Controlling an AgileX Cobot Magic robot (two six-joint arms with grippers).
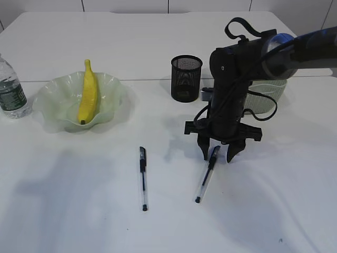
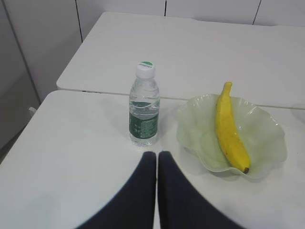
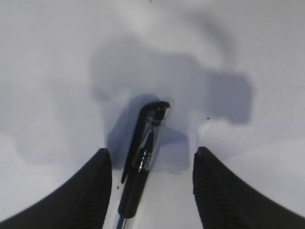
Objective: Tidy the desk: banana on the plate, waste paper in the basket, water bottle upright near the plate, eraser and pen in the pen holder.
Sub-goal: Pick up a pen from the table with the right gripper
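Surveying white counter [image 1: 79, 221] backed by a second white top and pale wall panels.

Finding banana [image 1: 88, 97] lying lengthwise in plate [image 1: 55, 100], dark tip pointing toward near edge of counter, toward left side.

Noting water bottle [image 1: 10, 92] standing upright at left edge of counter, just beside plate, not touching it. Confirming the same from left wrist view: water bottle [image 2: 144, 112] upright, white cap on, plate [image 2: 267, 138] close by, with banana [image 2: 230, 129] resting across it.

Recording pen holder [image 1: 186, 78] standing upright near far edge of counter, about mid-width; contents not readable through mesh. Recording basket [image 1: 266, 97] toward far right, largely hidden behind right arm [image 1: 229, 89].

Logging two pens lying flat on open middle of counter, well apart: left pen [image 1: 142, 178] untouched, right pen [image 1: 206, 175] lying at a slant, its upper end between right jaws.

Reporting right jaws standing apart, pointing down at counter, straddling capped end of right pen [image 3: 143, 152] without clamping; seeing clear gaps between pen and both fingers [image 3: 90, 191] in right wrist view.

Reporting left jaws pressed together, holding nothing, fingers [image 2: 143, 200] hovering above counter short of water bottle.
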